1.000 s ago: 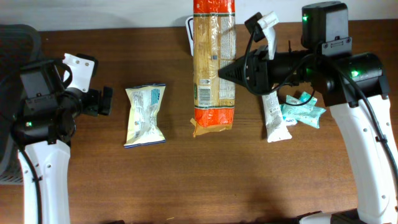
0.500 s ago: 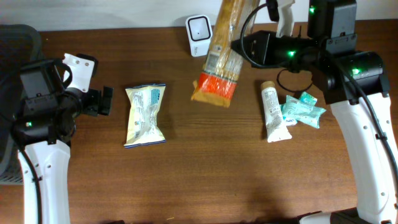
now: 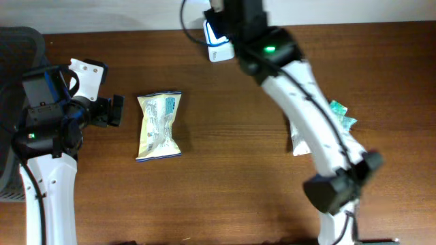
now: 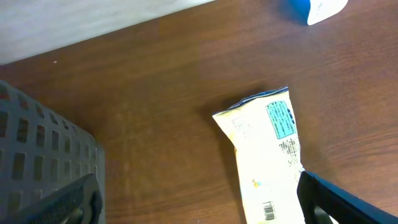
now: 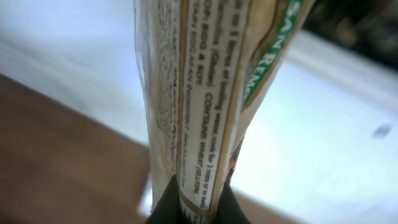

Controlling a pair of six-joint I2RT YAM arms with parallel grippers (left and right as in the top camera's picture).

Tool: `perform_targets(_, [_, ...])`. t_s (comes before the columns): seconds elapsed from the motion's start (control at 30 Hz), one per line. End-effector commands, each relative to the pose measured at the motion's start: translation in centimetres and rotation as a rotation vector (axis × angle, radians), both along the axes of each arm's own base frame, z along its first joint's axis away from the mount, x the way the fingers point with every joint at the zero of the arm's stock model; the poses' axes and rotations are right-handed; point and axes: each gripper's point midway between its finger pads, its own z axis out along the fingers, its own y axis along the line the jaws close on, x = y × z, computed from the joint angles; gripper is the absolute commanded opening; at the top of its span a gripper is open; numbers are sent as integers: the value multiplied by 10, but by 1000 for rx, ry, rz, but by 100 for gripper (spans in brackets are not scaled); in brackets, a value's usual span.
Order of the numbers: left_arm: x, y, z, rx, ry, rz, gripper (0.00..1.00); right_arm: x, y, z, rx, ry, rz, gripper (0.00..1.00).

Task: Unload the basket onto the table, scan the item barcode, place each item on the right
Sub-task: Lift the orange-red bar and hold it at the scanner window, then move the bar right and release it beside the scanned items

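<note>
At twelve o'clock on the brown wooden bench (image 3: 225,170), right pincer (image 5: 189,210) clamps the long clear plastic pasta packet (image 5: 199,93) by the small white scanner (image 3: 218,49); pinched at its thin edge, it could twist, hiding the barcode. Left pincer (image 4: 199,202) gapes.

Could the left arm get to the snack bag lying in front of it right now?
Probably yes. The left hand is open and faces the snack bag, with only bare table between them. Nothing lies on or against the bag.
</note>
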Motion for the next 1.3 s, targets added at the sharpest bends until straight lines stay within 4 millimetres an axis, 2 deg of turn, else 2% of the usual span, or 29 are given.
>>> perform_targets(0.0, [-1,1,5,14,-16,-8,99,35,-12,-14,-392,-115,-99,4])
perform_targets(0.07, [-1,1,5,14,-16,-8,99,59,-4,-49,-527,-121,-75,4])
perform_targets(0.13, [-1,1,5,14,-16,-8,99,77,1,-71,-613,-148,-61,4])
perform_targets(0.33, [-1,1,5,14,-15,-9,99,106,21,-115,-611,-197,60,4])
perform_targets(0.47, [-1,1,5,14,-15,-8,99,111,30,-108,-572,-264,71,4])
perform_targets(0.53, [-1,1,5,14,-15,-8,99,114,28,-117,-577,-253,75,4])
perform_targets(0.63, [-2,1,5,14,-13,-8,99,122,19,-141,-598,-209,72,4])
perform_targets(0.67, [-2,0,4,13,-9,-8,99,122,18,-143,-598,-208,72,4])
perform_targets(1.17, [-2,0,4,13,-9,-8,99,123,18,-141,-638,-219,80,4])
perform_targets(1.27, [-2,0,4,13,-9,-8,99,121,17,-128,-630,-234,73,4])
